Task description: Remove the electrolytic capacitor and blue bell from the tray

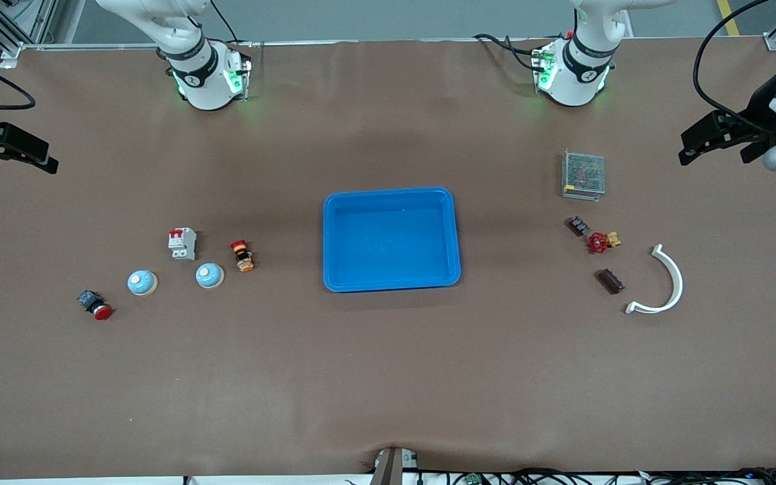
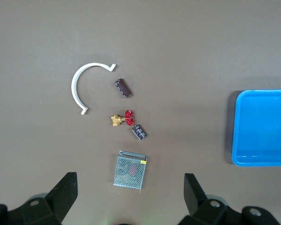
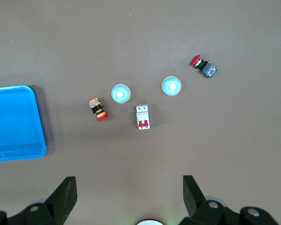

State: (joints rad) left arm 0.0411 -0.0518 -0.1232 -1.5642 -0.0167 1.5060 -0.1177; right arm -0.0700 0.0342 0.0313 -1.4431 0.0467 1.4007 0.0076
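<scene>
Left claw (image 1: 688,149) and right claw (image 1: 48,164) both wide open, empty, parked over the counter ends. Tray (image 1: 391,195) mid-counter, already empty; two blue bells (image 1: 142,282) (image 1: 210,275) sit on counter toward right arm's end. Risk: grabbing at nothing, or re-picking a bell.

Brown table (image 1: 388,377), blue tray (image 1: 391,283) mid-table, two blue bells (image 1: 142,282), mesh box (image 1: 583,174), white arc (image 1: 664,283).

Robot lab — covered table (image 1: 388,377), electrical parts
</scene>
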